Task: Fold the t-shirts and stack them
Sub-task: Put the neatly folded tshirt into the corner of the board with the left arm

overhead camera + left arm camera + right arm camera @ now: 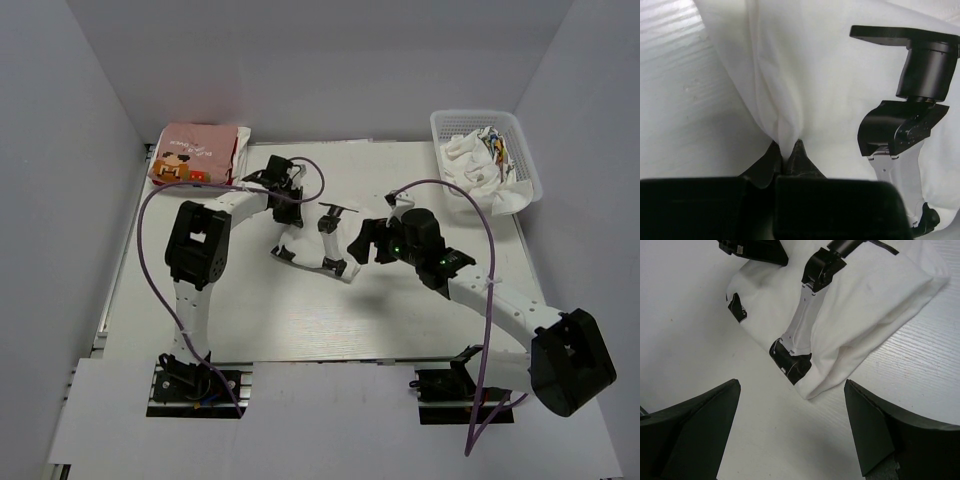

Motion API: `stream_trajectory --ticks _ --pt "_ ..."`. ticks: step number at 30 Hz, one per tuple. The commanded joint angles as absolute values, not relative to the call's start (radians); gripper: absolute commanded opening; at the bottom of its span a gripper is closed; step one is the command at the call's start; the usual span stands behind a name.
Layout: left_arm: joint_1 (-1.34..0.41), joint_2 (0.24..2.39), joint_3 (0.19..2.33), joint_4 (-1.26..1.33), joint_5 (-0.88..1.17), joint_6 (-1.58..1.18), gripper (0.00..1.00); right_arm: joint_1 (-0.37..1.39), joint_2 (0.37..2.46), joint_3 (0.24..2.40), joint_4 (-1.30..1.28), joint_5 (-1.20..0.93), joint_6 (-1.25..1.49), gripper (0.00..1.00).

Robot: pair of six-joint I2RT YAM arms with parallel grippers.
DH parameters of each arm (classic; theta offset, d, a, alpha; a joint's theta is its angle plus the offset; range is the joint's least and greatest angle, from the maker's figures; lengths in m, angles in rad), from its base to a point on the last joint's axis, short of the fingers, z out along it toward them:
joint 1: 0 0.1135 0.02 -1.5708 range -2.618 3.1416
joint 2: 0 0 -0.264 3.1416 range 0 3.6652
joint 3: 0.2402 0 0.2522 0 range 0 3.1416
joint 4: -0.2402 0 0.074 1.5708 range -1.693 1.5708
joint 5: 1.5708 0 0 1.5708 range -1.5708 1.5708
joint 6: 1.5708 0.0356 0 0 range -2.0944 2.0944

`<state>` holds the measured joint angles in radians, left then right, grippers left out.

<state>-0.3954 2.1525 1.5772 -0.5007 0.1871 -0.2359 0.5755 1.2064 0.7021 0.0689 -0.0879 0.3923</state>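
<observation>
So the left gripper [791, 151] is pinched tight on a fold of the white t-shirt [805, 75] in the middle of the table [300, 325], right gripper [791, 386] spread wide near it (pink t-shirt [195, 152] sits folded far-left).

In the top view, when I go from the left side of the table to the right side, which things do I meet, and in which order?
pink t-shirt → white t-shirt → right end effector → white plastic basket
</observation>
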Motion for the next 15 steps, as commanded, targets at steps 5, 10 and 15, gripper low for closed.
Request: stream_trajectory --ticks 5,10,15 --pt "-0.383 2.143 1.634 -0.565 0.093 -0.16 0.0 0.571 1.149 0.67 0.089 -0.029 0.357 0.9" --pt "-0.394 2.077 1.765 -0.643 -0.007 -0.026 0.0 0.572 1.167 0.683 0.078 0.06 0.342 0.9" --pt "-0.385 2.037 1.79 -0.641 -0.193 0.095 0.0 0.571 1.193 0.701 0.075 0.103 0.319 0.9"
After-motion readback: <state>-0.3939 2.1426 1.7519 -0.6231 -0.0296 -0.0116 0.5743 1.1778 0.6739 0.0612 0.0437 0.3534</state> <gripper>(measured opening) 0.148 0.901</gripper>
